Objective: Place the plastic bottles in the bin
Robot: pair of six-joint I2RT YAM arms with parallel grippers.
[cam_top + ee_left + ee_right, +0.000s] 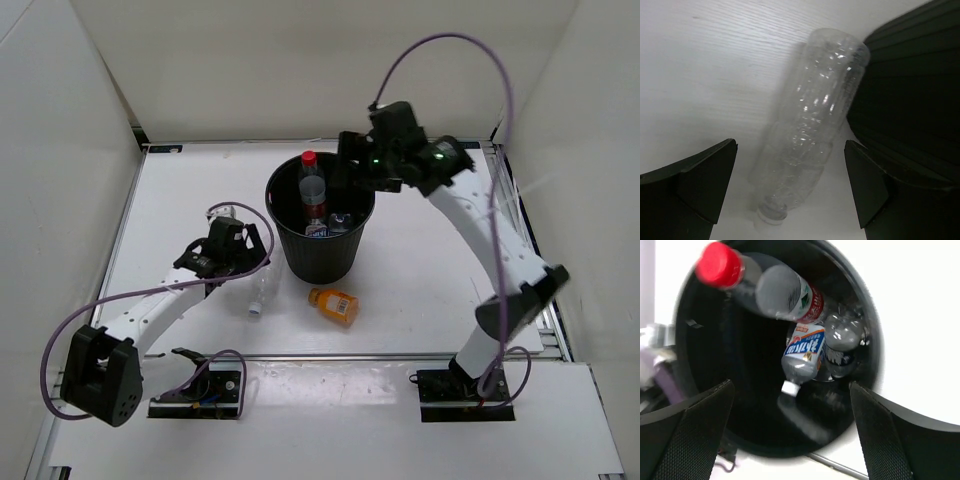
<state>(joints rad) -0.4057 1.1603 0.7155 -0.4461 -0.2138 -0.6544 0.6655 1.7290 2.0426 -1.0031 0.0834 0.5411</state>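
Lying beside bin [910, 100]: clear bottle [812, 125]; L hand [790, 150] wide.

The round black bin [322, 258] is stood upright. Inside it, the red-capped bottle [311, 185] is leaned cap-up near the rim. The white-blue bottle [802, 352] is pointed cap-down, with the dark-blue bottle [840, 347] beside it. The clear unlabelled bottle [810, 125] is laid just left of the bin, and the orange bottle [334, 305] is laid in front.

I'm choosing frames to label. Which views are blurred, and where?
Right wrist: smeared throughout, worst on the red-capped bottle and the rim of the bin. Left wrist: the unlabelled bottle is fairly sharp, though speckled with small glints. Top external: crisp and evenly lit.
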